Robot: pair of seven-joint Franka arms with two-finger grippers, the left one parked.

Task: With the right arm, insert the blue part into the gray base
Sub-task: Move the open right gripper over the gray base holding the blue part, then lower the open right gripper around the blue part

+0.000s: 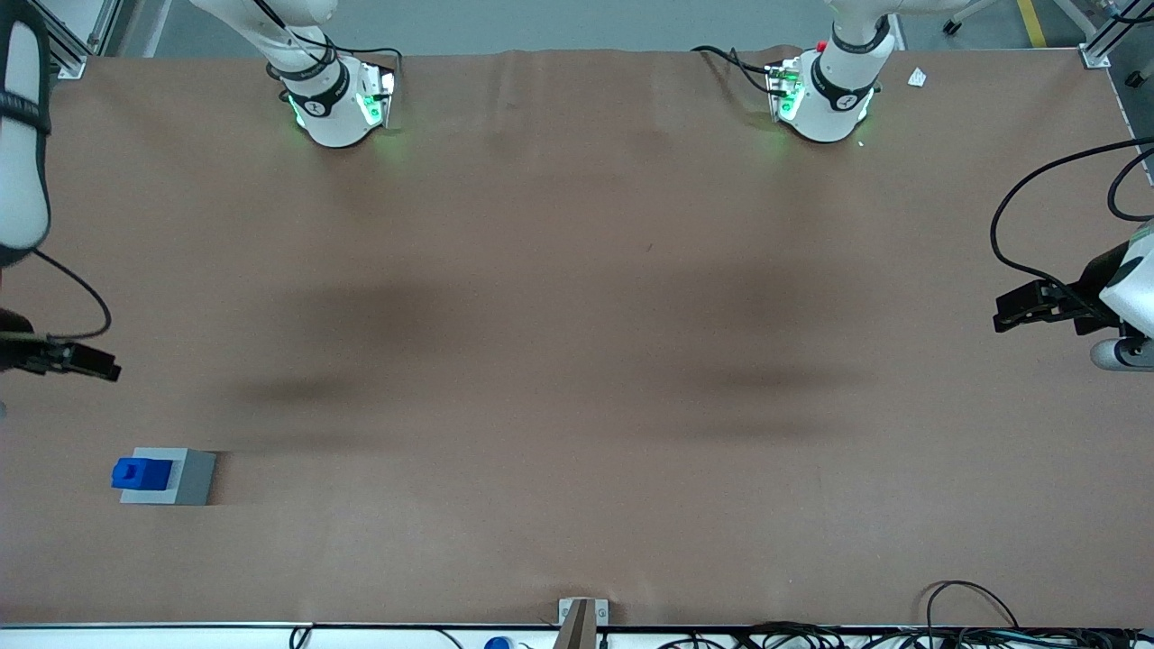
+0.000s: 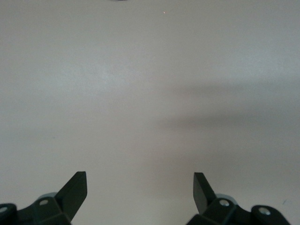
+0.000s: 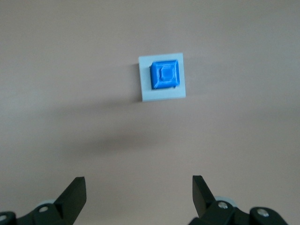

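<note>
Right wrist view, blue part (image 3: pixel 164 75) seated in gray base (image 3: pixel 162 93), clear of spread jaws

A brown table (image 1: pixel 577 342) carries the gray base (image 1: pixel 185 478), near its corner at the working arm's end and close to the camera-side edge. The right arm's hand (image 1: pixel 95 362) hangs open above that end, well apart from the base.

Setting: robotics lab.
Evidence: two arm bases (image 1: pixel 338 104) sitting bolted on a brown-covered desk (image 1: pixel 577 361); aluminium framing (image 1: pixel 68 41) and cables (image 1: pixel 974 622) edging it.
</note>
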